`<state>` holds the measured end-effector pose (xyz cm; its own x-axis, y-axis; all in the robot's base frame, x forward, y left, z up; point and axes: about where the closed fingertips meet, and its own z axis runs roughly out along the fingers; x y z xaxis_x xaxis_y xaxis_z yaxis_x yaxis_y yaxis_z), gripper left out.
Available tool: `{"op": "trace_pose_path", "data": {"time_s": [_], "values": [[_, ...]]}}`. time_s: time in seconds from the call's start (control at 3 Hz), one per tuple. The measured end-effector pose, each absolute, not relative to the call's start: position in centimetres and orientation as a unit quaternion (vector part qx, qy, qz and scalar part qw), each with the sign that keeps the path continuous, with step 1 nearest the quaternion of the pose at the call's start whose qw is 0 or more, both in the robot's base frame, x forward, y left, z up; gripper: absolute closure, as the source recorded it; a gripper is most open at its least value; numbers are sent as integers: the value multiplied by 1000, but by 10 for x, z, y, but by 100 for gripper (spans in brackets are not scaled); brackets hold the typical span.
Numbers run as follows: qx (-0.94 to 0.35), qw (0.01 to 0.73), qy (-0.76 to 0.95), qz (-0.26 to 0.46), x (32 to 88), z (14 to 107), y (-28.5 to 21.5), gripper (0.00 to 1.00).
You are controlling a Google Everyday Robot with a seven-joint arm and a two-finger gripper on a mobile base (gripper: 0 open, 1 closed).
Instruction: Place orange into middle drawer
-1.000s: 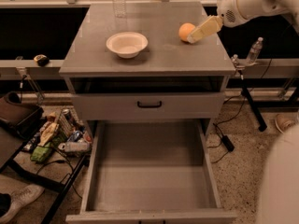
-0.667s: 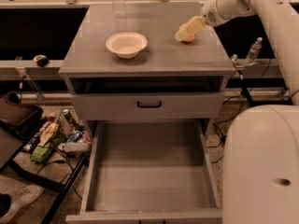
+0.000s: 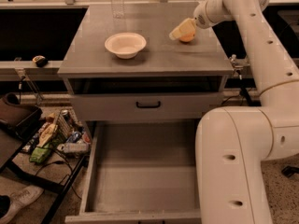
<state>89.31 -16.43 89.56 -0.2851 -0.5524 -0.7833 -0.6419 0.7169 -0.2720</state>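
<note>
The orange (image 3: 188, 38) sits on the grey cabinet top (image 3: 154, 55) at its back right, partly hidden by my gripper. My gripper (image 3: 181, 31) comes in from the right and lies over the orange's left and upper side. The middle drawer (image 3: 145, 185) is pulled out wide open below the cabinet, with a bare grey floor and low side walls. It is far below and in front of the gripper.
A white bowl (image 3: 125, 45) stands at the cabinet top's middle left. A clear bottle (image 3: 117, 1) stands at the back. A shut drawer front with a black handle (image 3: 148, 105) is above the open drawer. My arm's thick links (image 3: 238, 167) fill the right foreground. Clutter (image 3: 51, 139) lies on the floor at left.
My gripper has moved left from beside the orange to over it. The arm has swung in and now fills the right foreground. The orange has stayed in place.
</note>
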Motion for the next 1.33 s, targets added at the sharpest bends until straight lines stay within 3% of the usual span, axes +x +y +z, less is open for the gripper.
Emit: {"op": "trace_pose_path", "data": {"time_s": [0.33, 0.67, 1.33], "values": [[-351, 465, 811, 53, 903, 883, -167, 0], [-341, 454, 820, 70, 906, 864, -159, 17], [-346, 431, 827, 100, 906, 839, -133, 63]]}}
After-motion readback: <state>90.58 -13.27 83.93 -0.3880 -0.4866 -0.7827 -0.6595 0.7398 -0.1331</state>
